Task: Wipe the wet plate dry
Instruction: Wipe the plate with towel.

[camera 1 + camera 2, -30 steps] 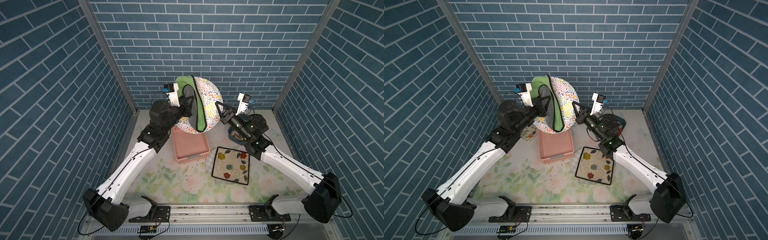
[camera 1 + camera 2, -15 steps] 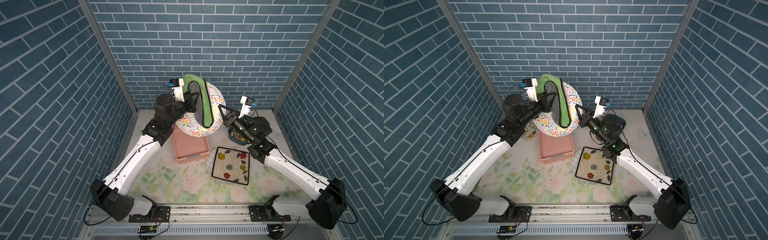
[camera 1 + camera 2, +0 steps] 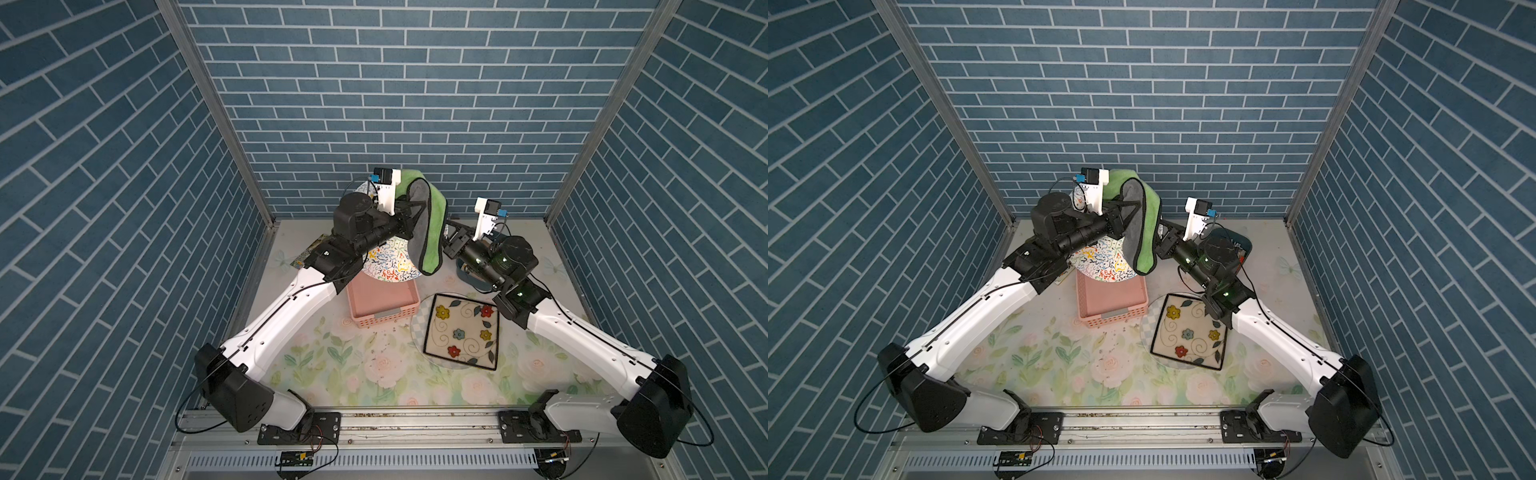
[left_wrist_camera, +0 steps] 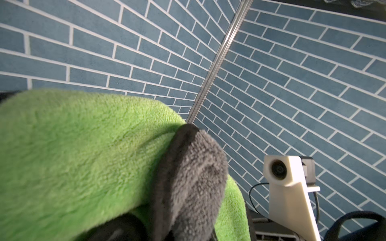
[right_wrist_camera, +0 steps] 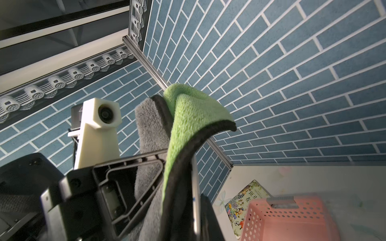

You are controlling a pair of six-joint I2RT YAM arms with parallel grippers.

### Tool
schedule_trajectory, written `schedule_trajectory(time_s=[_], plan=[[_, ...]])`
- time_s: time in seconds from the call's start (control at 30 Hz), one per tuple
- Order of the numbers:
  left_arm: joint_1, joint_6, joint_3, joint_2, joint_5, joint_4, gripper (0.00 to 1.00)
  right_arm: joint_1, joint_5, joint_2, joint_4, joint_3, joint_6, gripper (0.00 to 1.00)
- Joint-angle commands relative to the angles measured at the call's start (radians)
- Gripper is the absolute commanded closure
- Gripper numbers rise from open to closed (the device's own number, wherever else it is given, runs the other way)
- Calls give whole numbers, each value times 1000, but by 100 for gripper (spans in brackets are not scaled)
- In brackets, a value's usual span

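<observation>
Both top views: patterned plate (image 3: 388, 266) held tilted in the air over the 12 o'clock end of the pink basket (image 3: 382, 320), half hidden by the left arm. Cloth (image 3: 432, 232) drapes its 3 o'clock edge.

The right wrist view gives you the grips. Left gripper (image 5: 165, 164) is clenched on the cloth. The plate rim runs edge-on into the right gripper (image 3: 449, 232) (clamped on it).

Against a second ago, the plate sits lower and the cloth has slid from centre to edge.
</observation>
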Motion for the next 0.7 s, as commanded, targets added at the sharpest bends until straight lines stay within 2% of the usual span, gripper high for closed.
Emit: schedule_trajectory(time_s=[0.0,0.07,0.13,0.23,0.33,0.4,0.47,0.57,0.67], plan=[[-33,-1,-105,6,-64,-109,100,-38,-62,-33,285,78,98,100],[6,-60,-182,-61,-164,-102,100,-111,-68,-51,294,75,152,100],[94,-125,-250,-134,-157,-82,100,-190,-80,-79,302,56,201,100],[245,-194,-324,-210,-37,-20,100,-270,-110,-120,316,31,249,100],[359,-322,-399,-272,139,175,100,-312,-124,-155,327,10,291,100],[421,-535,-465,-301,259,418,100,-337,-126,-174,350,-6,328,100],[449,-849,-533,-290,332,828,100,-351,-129,-184,387,-23,366,100],[435,-1261,-530,-167,314,1389,100,-351,-171,-142,495,-25,460,100],[380,-1523,-441,-37,228,1742,100,-333,-219,-71,625,-26,563,100]])
